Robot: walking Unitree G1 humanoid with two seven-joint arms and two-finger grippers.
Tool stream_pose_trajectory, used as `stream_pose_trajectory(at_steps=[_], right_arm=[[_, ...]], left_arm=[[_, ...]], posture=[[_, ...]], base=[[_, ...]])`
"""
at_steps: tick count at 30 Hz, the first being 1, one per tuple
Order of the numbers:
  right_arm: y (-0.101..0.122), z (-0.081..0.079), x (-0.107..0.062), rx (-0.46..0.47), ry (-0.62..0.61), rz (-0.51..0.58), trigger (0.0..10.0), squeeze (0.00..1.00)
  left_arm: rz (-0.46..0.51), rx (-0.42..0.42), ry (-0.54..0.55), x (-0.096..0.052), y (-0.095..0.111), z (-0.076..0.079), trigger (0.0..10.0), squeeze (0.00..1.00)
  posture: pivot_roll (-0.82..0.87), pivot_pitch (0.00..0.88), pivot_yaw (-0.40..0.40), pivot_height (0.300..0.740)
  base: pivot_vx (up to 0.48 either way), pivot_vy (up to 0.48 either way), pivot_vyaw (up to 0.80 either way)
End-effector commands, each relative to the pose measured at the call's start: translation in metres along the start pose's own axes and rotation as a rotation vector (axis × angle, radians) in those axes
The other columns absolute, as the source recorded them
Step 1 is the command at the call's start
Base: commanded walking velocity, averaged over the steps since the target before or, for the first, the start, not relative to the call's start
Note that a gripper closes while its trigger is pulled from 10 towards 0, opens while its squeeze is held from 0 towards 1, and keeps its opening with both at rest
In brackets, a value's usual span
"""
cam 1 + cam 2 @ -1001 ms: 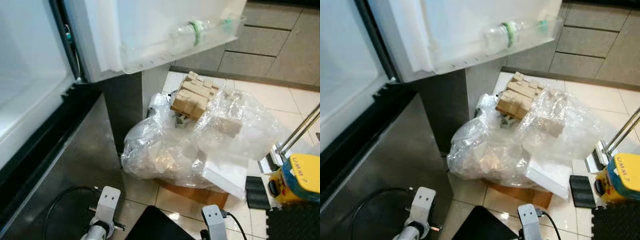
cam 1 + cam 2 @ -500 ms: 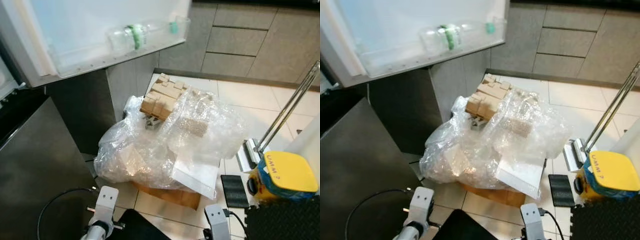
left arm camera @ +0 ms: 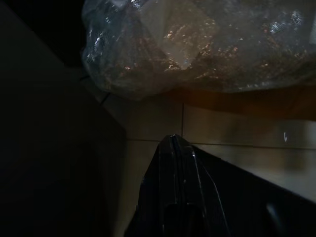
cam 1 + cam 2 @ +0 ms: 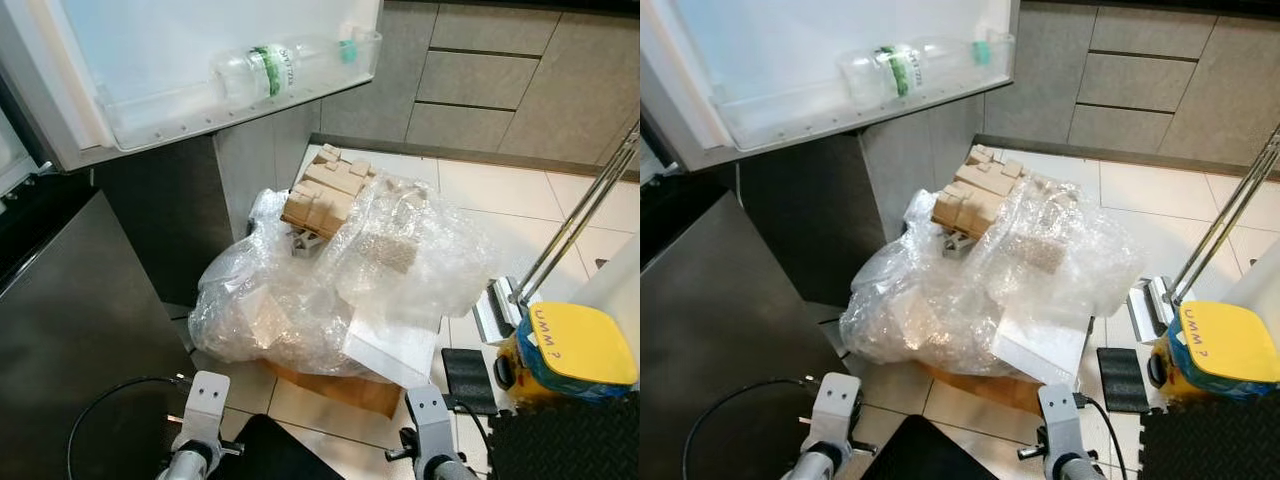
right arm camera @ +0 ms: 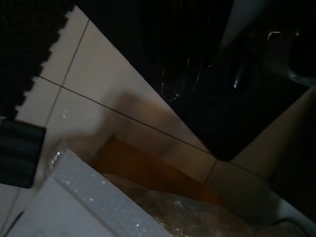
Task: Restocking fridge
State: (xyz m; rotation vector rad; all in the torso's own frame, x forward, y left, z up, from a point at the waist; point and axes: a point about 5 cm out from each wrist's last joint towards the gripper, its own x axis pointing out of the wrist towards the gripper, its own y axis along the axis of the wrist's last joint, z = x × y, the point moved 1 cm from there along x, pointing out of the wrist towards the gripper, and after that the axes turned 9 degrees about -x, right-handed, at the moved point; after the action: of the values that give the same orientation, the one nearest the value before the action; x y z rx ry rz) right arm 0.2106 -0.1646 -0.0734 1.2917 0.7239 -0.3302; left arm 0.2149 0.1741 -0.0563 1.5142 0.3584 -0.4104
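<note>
Left eye view: water bottle (image 4: 262,73) lies in the fridge door shelf (image 4: 240,100) at 11 o'clock; bubble-wrap heap (image 4: 340,290) could trip the robot. Left gripper (image 3: 174,148) clenched; right gripper's state: cannot tell

Fridge door (image 4: 200,50): cut off at the top edge.
Brown board (image 4: 340,388): mostly buried under the bubble wrap heap (image 4: 330,290).
Yellow-lidded machine (image 4: 570,350): cropped at the right edge.
Bottle (image 4: 275,70) label: too small to read.
</note>
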Motion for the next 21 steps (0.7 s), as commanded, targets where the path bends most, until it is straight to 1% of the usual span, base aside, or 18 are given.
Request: stream_pose_trajectory(at_steps=[1, 3, 4, 5, 6, 7, 8, 9, 10, 12, 13, 15, 16, 17, 18, 19, 20, 21], right_arm=[[0.009, 0.007, 0.002, 0.015, -0.025, 0.045, 10.0, 0.00], [0.032, 0.013, 0.006, 0.036, -0.041, 0.140, 10.0, 0.00], [0.032, 0.013, 0.006, 0.036, -0.041, 0.140, 10.0, 0.00], [0.064, 0.019, 0.011, 0.038, -0.050, 0.266, 10.0, 0.00], [0.064, 0.019, 0.011, 0.038, -0.050, 0.266, 10.0, 0.00], [0.087, 0.023, 0.012, 0.038, -0.055, 0.354, 10.0, 0.00], [0.087, 0.023, 0.012, 0.038, -0.055, 0.354, 10.0, 0.00], [0.097, 0.024, 0.012, 0.036, -0.056, 0.398, 10.0, 0.00], [0.114, 0.026, 0.012, 0.048, -0.055, 0.470, 10.0, 0.00], [0.160, 0.029, 0.006, 0.073, -0.045, 0.664, 10.0, 0.00], [0.179, 0.030, 0.002, 0.082, -0.039, 0.742, 10.0, 0.00], [0.211, 0.030, -0.005, 0.090, -0.025, 0.859, 10.0, 0.00], [0.219, 0.030, -0.008, 0.092, -0.020, 0.890, 10.0, 0.00], [0.259, 0.030, -0.021, 0.108, 0.004, 1.027, 9.6, 0.00], [0.271, 0.029, -0.026, 0.113, 0.014, 1.070, 9.6, 0.00], [0.271, 0.029, -0.026, 0.113, 0.014, 1.070, 9.6, 0.00], [0.283, 0.029, -0.030, 0.115, 0.025, 1.110, 6.5, 0.00], [0.299, 0.027, -0.037, 0.117, 0.046, 1.165, 0.0, 0.00]], left_arm=[[0.009, -0.006, 0.012, -0.001, 0.000, -0.004, 10.0, 0.00], [0.038, 0.012, 0.014, 0.000, 0.006, -0.007, 10.0, 0.00], [0.038, 0.012, 0.014, 0.000, 0.006, -0.007, 10.0, 0.00], [0.082, 0.010, 0.029, 0.002, 0.015, -0.014, 10.0, 0.00], [0.082, 0.010, 0.029, 0.002, 0.015, -0.014, 10.0, 0.00], [0.119, 0.002, 0.040, 0.003, 0.023, -0.020, 10.0, 0.00], [0.119, 0.002, 0.040, 0.003, 0.023, -0.020, 10.0, 0.00], [0.137, 0.004, 0.046, 0.004, 0.027, -0.023, 10.0, 0.00], [0.168, 0.005, 0.049, 0.005, 0.034, -0.026, 10.0, 0.00], [0.247, 0.029, 0.042, 0.007, 0.052, -0.032, 10.0, 0.00], [0.280, 0.036, 0.035, 0.008, 0.059, -0.033, 10.0, 0.00], [0.327, 0.057, 0.016, 0.010, 0.071, -0.034, 10.0, 0.00], [0.338, 0.068, 0.010, 0.010, 0.074, -0.034, 10.0, 0.00], [0.400, 0.099, -0.005, 0.013, 0.091, -0.033, 10.0, 0.00], [0.421, 0.105, -0.008, 0.013, 0.096, -0.032, 10.0, 0.00], [0.421, 0.105, -0.008, 0.013, 0.096, -0.032, 10.0, 0.00], [0.440, 0.112, -0.010, 0.014, 0.101, -0.031, 10.0, 0.00], [0.470, 0.115, -0.012, 0.016, 0.109, -0.029, 10.0, 0.00]], posture=[[-0.11, 0.085, 0.004, 0.740], [-0.12, 0.085, 0.006, 0.740], [-0.12, 0.085, 0.006, 0.740], [-0.13, 0.085, 0.008, 0.740], [-0.13, 0.085, 0.008, 0.740], [-0.13, 0.085, 0.007, 0.740], [-0.13, 0.085, 0.007, 0.740], [-0.13, 0.085, 0.007, 0.740], [-0.13, 0.085, 0.004, 0.740], [-0.13, 0.085, 0.003, 0.740], [-0.12, 0.083, 0.001, 0.740], [-0.12, 0.081, 0.000, 0.740], [-0.12, 0.081, 0.000, 0.740], [-0.12, 0.079, -0.004, 0.740], [-0.12, 0.079, -0.004, 0.740], [-0.12, 0.079, -0.004, 0.740], [-0.12, 0.078, -0.004, 0.740], [-0.12, 0.077, -0.006, 0.740]], base=[[0.000, 0.000, 0.00], [0.000, 0.000, 0.00], [0.000, 0.000, 0.00], [0.000, 0.000, 0.00], [0.000, 0.000, 0.00], [0.000, 0.000, 0.00], [0.000, 0.000, 0.00], [0.000, 0.000, 0.00], [0.000, 0.000, 0.00], [0.000, 0.000, 0.00], [0.000, 0.000, 0.00], [0.000, 0.000, 0.00], [0.000, 0.000, 0.00], [0.000, 0.000, 0.00], [0.000, 0.000, 0.00], [0.000, 0.000, 0.00], [0.000, 0.000, 0.00], [0.000, 0.000, 0.00]])
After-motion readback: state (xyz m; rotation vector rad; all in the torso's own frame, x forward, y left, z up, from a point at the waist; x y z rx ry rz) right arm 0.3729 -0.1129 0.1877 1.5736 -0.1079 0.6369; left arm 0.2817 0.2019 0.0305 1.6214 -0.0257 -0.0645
